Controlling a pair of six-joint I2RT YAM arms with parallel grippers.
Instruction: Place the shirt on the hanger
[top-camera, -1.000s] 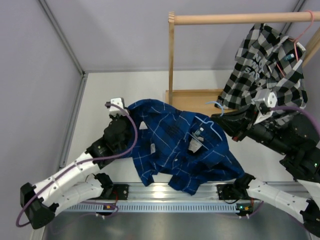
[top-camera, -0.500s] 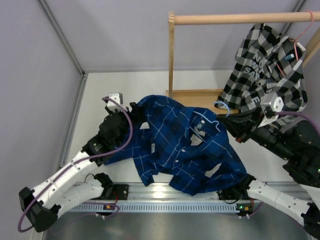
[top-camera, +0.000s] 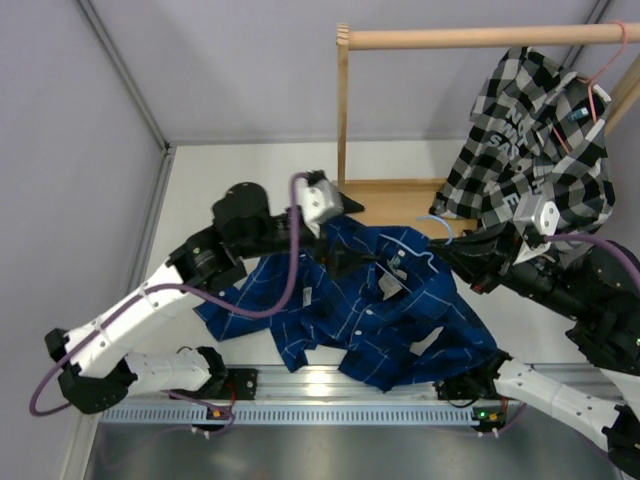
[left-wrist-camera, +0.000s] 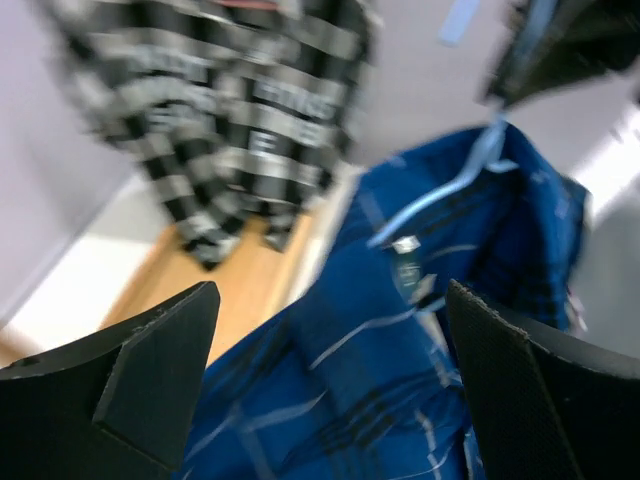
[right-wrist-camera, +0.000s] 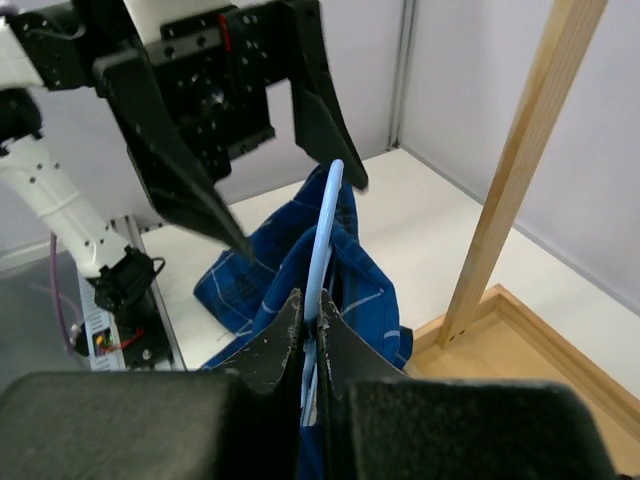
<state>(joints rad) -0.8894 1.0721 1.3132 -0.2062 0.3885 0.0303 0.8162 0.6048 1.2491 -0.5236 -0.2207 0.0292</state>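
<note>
Left claw swung above blue shirt, wide | right claw pinching blue hanger | one of each

a black-and-white checked shirt hangs from the wooden rail.

Soft, even light leaves only faint shadows; the left wrist view is motion-blurred, smearing the royal-blue plaid button-up shirt and black-and-white checked shirt, while other views are sharp.
</note>
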